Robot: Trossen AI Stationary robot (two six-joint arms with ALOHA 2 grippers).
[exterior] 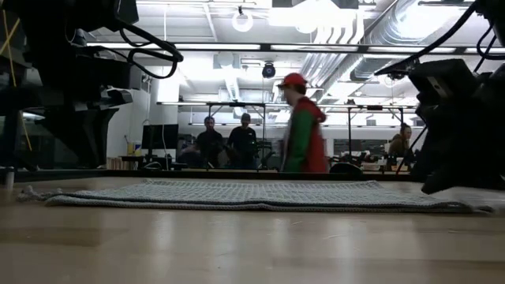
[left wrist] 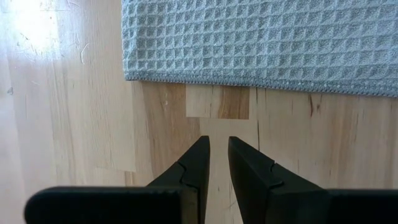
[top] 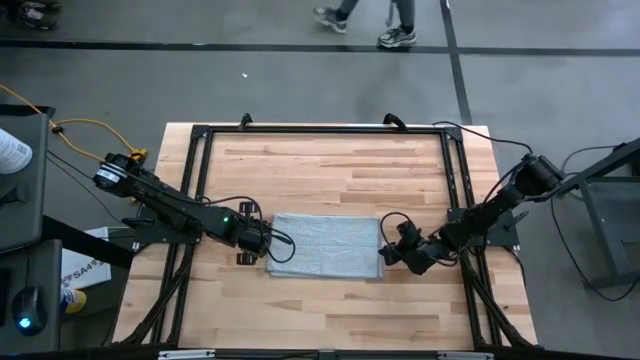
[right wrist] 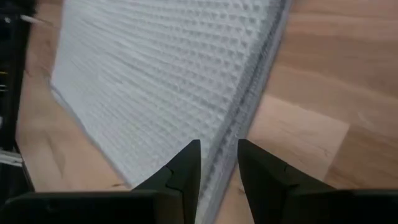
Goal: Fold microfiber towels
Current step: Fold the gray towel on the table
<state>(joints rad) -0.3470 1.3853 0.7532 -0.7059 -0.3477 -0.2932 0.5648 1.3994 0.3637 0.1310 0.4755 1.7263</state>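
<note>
A: Where do we find the microfiber towel?

B: Flat on the wooden counter, a little toward six o'clock of its middle, lying as a wide rectangle with its long sides running from nine to three o'clock. From the low view it looks like a thin layered slab, edges stacked, nothing lifted.

A: And the left gripper?

B: We see it at the towel's nine o'clock edge, right beside the cloth. In its own wrist view the two dark fingers stand close together with only a thin gap, nothing between them — the hemmed edge of the towel lies just ahead of the tips, apart from them, bare wood in between.

A: So it's empty. The right gripper?

B: At the towel's three o'clock end, near the corner toward six o'clock. Its wrist view shows the fingers parted a little, and the towel's doubled edge runs down into the gap between them. We cannot tell whether they press on the cloth or just straddle it.

A: Anything beyond the counter?

B: In the low view, a person in a red jacket and cap stands in the room behind — others sit farther back.
</note>
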